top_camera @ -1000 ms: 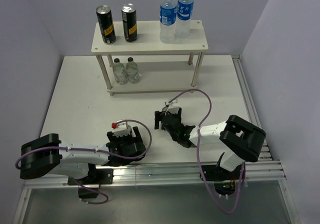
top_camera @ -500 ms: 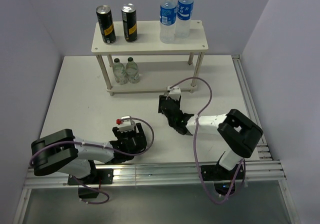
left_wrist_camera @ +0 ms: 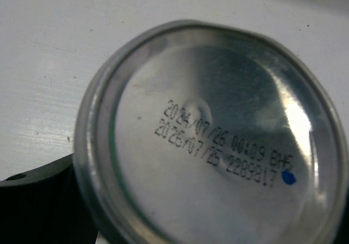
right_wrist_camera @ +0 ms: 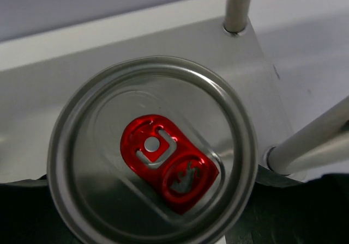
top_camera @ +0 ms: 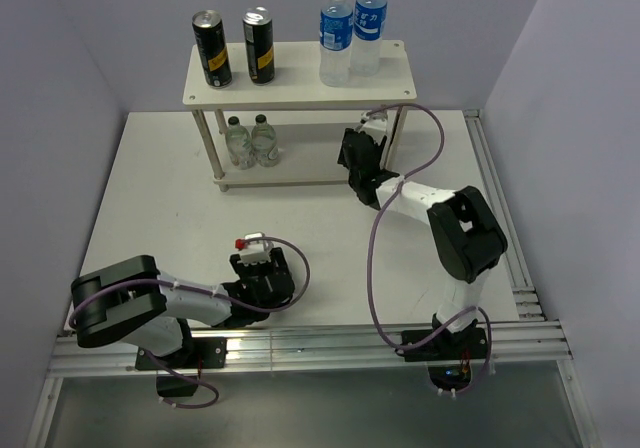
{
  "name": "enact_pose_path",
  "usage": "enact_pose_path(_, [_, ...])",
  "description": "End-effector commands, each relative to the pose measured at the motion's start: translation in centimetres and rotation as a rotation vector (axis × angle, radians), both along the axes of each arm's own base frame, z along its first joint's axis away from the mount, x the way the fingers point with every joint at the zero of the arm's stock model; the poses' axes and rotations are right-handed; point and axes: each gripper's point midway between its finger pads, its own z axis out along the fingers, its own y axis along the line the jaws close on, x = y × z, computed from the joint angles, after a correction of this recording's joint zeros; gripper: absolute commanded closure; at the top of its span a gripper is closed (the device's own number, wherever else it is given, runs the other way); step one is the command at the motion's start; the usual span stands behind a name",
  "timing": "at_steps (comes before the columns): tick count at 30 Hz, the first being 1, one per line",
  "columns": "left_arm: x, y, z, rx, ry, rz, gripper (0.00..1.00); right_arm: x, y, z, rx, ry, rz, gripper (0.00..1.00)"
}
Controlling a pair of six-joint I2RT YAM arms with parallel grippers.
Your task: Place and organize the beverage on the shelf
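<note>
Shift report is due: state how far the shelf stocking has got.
Done: two tall black cans and two blue-capped clear water bottles stand on top of the pale two-tier shelf. In hand: right tool shut on a short silver red-tabbed can at its lower tier. Remaining: the second silver can, base facing the left tool, far from the shelf.
</note>
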Motion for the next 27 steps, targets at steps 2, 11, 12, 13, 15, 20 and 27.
enact_pose_path(2, [0.3,-0.4,-0.2,0.004,-0.008,-0.006,0.23,2.2,-0.4,0.5,-0.007,-0.004,-0.015,1.0])
enact_pose_path(11, [0.5,-1.1,-1.1,0.017,0.004,-0.013,0.23,4.0,-0.9,-1.4,-0.057,0.021,-0.023,1.0])
enact_pose_path(12, [0.5,-1.1,-1.1,0.016,0.003,-0.011,0.23,4.0,-0.9,-1.5,-0.059,0.031,-0.024,1.0])
enact_pose_path(13, [0.5,-1.1,-1.1,0.015,0.0,-0.011,0.23,4.1,-0.9,-1.4,-0.064,0.023,-0.023,1.0])
enact_pose_path(15, [0.5,-0.9,-1.0,0.014,-0.004,-0.007,0.23,4.2,-0.9,-1.5,-0.068,0.026,-0.022,0.81])
enact_pose_path(20, [0.6,-0.8,-0.8,0.018,-0.011,-0.001,0.24,3.8,-1.1,-1.4,-0.055,0.025,-0.028,0.0])
enact_pose_path(27, [0.7,-0.4,-0.9,0.058,-0.006,0.03,0.04,1.7,-1.6,-1.5,-0.009,0.029,-0.03,0.0])
